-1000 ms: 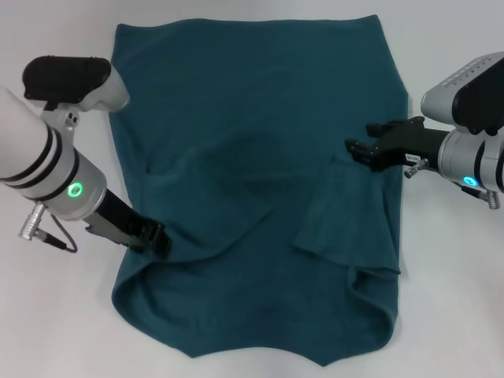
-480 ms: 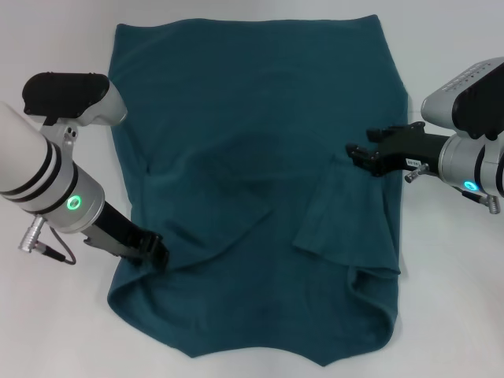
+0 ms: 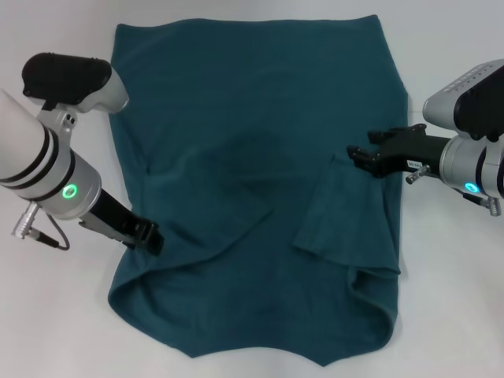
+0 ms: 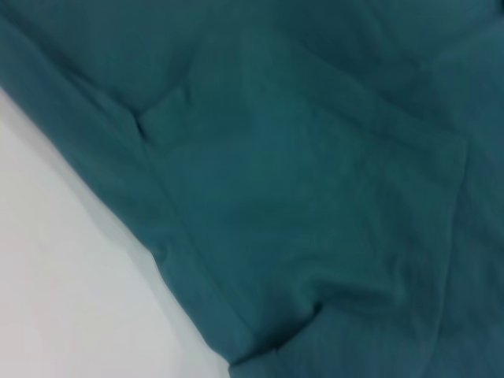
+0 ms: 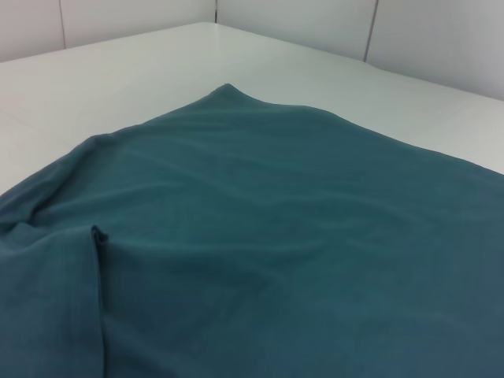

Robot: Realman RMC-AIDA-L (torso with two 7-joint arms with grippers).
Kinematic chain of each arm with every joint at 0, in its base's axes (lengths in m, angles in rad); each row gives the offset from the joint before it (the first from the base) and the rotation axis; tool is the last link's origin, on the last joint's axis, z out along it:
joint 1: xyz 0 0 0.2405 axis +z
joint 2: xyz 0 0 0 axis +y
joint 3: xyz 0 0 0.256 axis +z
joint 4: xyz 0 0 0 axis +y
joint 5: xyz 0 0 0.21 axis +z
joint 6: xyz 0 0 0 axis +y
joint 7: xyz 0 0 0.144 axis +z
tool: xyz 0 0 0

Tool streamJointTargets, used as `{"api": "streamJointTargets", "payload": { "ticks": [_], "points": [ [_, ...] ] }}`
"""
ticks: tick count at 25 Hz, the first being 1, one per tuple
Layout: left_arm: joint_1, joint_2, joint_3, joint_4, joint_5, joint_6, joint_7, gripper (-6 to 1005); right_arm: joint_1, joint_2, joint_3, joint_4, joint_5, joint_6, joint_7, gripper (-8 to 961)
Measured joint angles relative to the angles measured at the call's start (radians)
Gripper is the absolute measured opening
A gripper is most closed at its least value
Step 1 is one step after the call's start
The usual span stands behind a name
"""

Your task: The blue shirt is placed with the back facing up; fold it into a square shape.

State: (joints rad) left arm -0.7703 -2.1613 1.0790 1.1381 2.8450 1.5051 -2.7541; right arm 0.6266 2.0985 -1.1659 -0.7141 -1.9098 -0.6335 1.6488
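White tabletop [image 3: 55, 331] carries one blue shirt [image 3: 252, 189], spread flat across its middle with one sleeve folded inward at 4 o'clock. Two grippers flank it — the left gripper [image 3: 150, 237] at the 8 o'clock edge, grip state impossible to tell, and the right gripper [image 3: 360, 155] at 3 o'clock with fingers parted over the cloth.

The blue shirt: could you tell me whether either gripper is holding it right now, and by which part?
It cannot be told. The left gripper sits at the blue shirt's left edge and the right gripper over its folded-in right sleeve, but no grip shows.
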Motion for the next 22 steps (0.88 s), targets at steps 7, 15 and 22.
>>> {"api": "streamJointTargets", "payload": {
  "ticks": [7,15,22],
  "points": [
    [-0.007,0.0,0.033,0.012,0.012,0.005,-0.031,394,-0.001,0.0,0.0,0.0,0.0,0.008,-0.004,477],
    [-0.002,0.011,0.054,0.011,0.013,0.027,-0.045,447,0.002,-0.001,0.0,0.001,0.0,0.026,-0.009,477],
    [0.0,0.026,0.05,0.003,0.014,0.029,-0.055,520,0.008,-0.002,0.0,0.001,0.0,0.038,-0.024,478]
  ]
}}
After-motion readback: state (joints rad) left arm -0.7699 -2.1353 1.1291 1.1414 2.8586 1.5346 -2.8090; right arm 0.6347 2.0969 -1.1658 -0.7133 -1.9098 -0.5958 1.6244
